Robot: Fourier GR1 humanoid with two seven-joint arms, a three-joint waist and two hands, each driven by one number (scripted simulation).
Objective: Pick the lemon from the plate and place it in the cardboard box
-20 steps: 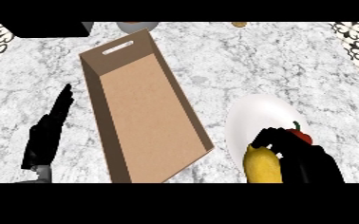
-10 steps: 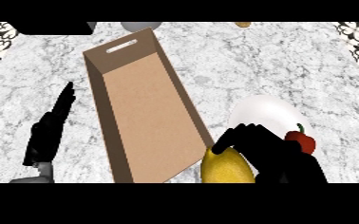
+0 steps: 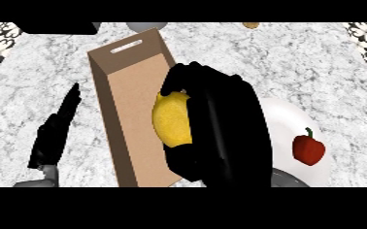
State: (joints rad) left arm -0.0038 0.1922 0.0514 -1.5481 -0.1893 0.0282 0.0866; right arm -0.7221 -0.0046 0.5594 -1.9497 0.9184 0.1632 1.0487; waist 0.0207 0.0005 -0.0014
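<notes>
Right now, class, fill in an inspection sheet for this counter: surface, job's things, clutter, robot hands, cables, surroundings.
Surface: grey-white marbled counter top.
Job's things: yellow oval lemon held over the open brown cardboard box; round white plate at the right.
Clutter: small red bell pepper on the plate.
Robot hands: right robot hand curled round the lemon; left robot hand open, resting left of the box.
Cables: nothing seen.
Surroundings: dark object at the far edge, unclear.

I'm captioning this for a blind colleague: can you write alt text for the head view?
The right hand, curled round a yellow lemon, holds it over the open cardboard box on a marble counter. A white plate with a red pepper lies right; the open left hand rests left.
</notes>
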